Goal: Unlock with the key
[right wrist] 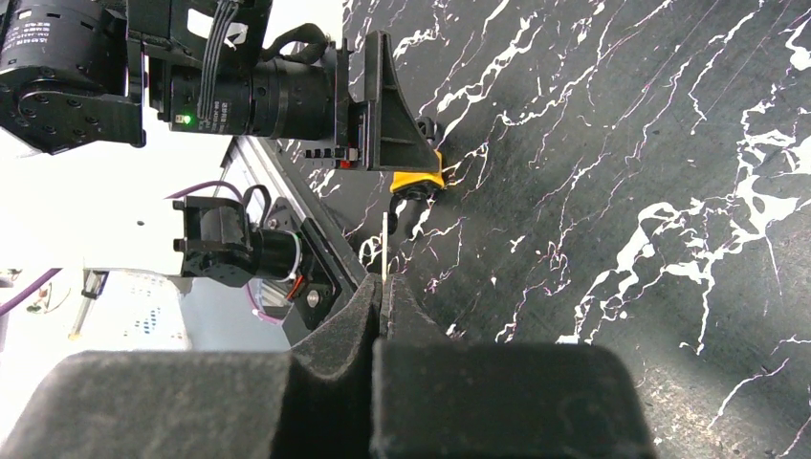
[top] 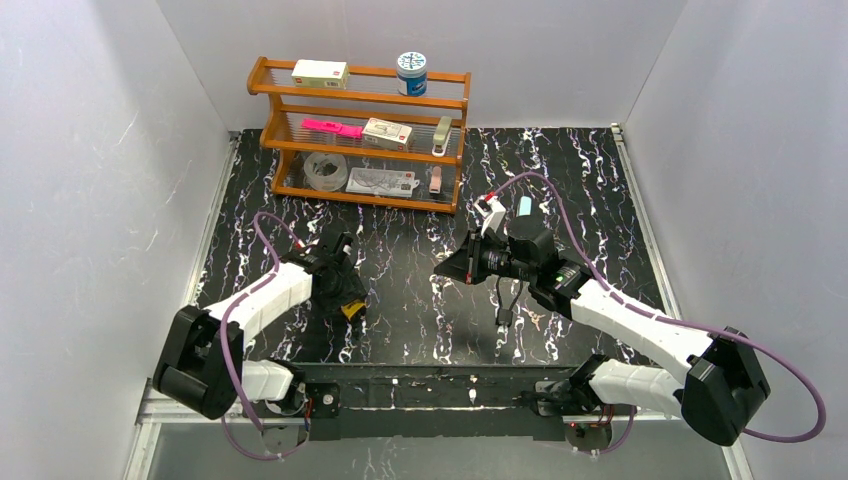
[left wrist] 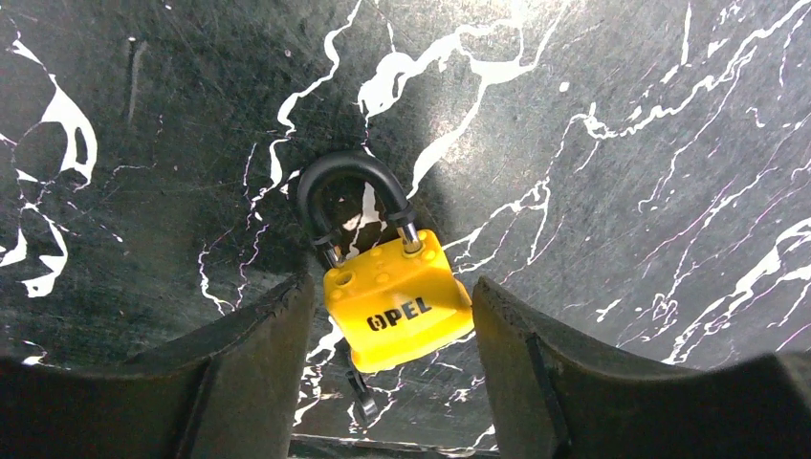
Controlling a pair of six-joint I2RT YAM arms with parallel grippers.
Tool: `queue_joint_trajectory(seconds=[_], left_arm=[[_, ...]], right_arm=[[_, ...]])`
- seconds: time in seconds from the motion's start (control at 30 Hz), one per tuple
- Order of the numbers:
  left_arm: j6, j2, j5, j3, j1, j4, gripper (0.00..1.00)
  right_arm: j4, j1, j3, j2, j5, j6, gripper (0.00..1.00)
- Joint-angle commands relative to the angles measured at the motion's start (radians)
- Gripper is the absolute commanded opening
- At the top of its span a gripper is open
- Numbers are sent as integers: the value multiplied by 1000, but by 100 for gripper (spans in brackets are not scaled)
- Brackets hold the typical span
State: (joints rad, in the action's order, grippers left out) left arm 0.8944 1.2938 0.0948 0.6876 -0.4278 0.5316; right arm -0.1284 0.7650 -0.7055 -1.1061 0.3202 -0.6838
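The left end effector [left wrist: 392, 287] straddling the padlock [left wrist: 402, 316] on the bench [left wrist: 622, 143] does not grip it yet, so we'd clamp squarely before the right end effector [right wrist: 383, 287], pinching the key [right wrist: 384, 244], approaches.

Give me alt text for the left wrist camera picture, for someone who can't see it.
A yellow padlock marked OPEL, its black shackle pointing away, lies on a black, white-veined table between the two dark fingers of the left gripper, which closely flank its body.

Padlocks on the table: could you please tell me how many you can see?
1: the yellow padlock lies on the table between the fingers of the left gripper; the arms may hide others.
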Motion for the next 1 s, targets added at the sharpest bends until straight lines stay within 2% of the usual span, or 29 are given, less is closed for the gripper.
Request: queue_joint_trajectory(seconds=[0.0, 0.1, 0.23, 0.43, 0.67, 0.87, 0.97], left_arm=[[-52, -12, 5, 0, -5, 43, 61], [-1, 18, 7, -16, -5, 75, 68], [90, 29, 8, -28, -6, 80, 69], [184, 7, 12, -63, -8, 69, 55], [148, 27, -10, -50, -8, 40, 31], [116, -25, -188, 68, -8, 82, 25], [111, -48, -262, 128, -8, 114, 24]], right_arm=[[-31, -5, -1, 12, 5, -5, 1], [-31, -5, 7, 21, 0, -6, 1], [-33, -5, 14, 25, -11, -8, 1], [-45, -5, 4, 19, -12, -9, 1], [-39, -4, -2, 15, 0, -2, 1], [-31, -5, 2, 32, 16, -4, 1], [-103, -5, 20, 27, 98, -14, 1]])
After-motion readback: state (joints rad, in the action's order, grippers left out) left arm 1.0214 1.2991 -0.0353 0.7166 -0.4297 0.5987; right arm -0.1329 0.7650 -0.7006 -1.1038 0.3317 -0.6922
